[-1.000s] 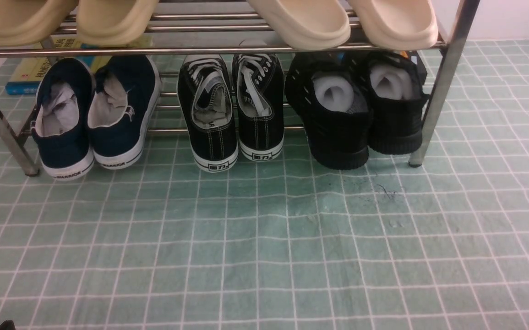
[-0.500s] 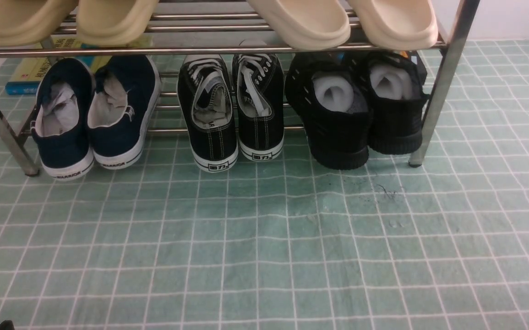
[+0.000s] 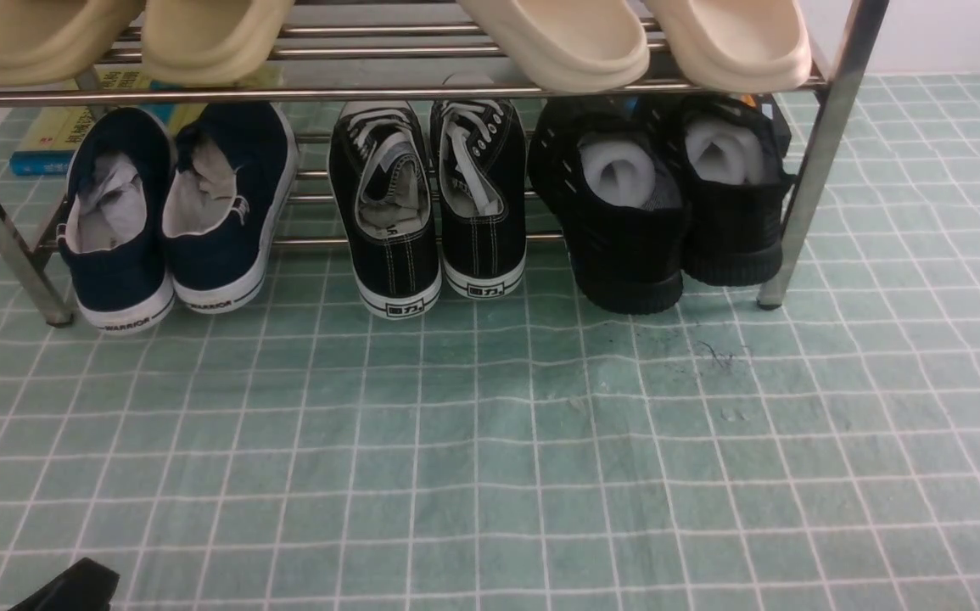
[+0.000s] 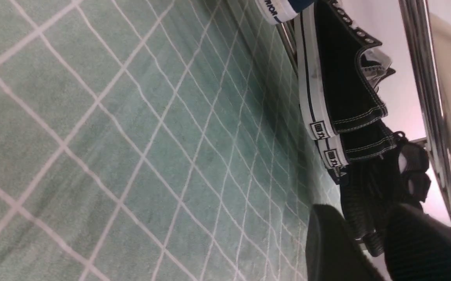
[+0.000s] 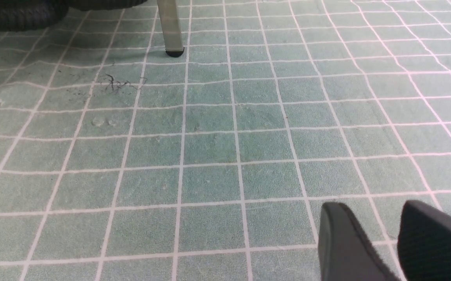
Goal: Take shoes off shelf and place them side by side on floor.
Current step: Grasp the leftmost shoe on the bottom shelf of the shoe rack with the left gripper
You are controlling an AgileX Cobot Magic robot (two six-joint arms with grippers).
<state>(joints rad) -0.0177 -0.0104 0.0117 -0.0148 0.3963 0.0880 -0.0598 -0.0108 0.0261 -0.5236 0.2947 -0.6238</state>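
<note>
Pale green floor [image 3: 490, 441] with a white grid lies bare from the centre down to six o'clock, leaving us wide room. At twelve o'clock stands the shelf [image 3: 825, 144]. Its lower tier holds the navy shoes [image 3: 176, 221] at ten o'clock, heels jutting out above the floor past the front rail, the outer one just beside the slanted leg [image 3: 10, 242]. Black lace-up sneakers [image 3: 426, 212] sit near them towards three o'clock. Our left gripper [image 4: 360, 218], low at seven o'clock, is spread and empty. Our right gripper [image 5: 369, 207] is likewise parted, holding nothing.
</note>
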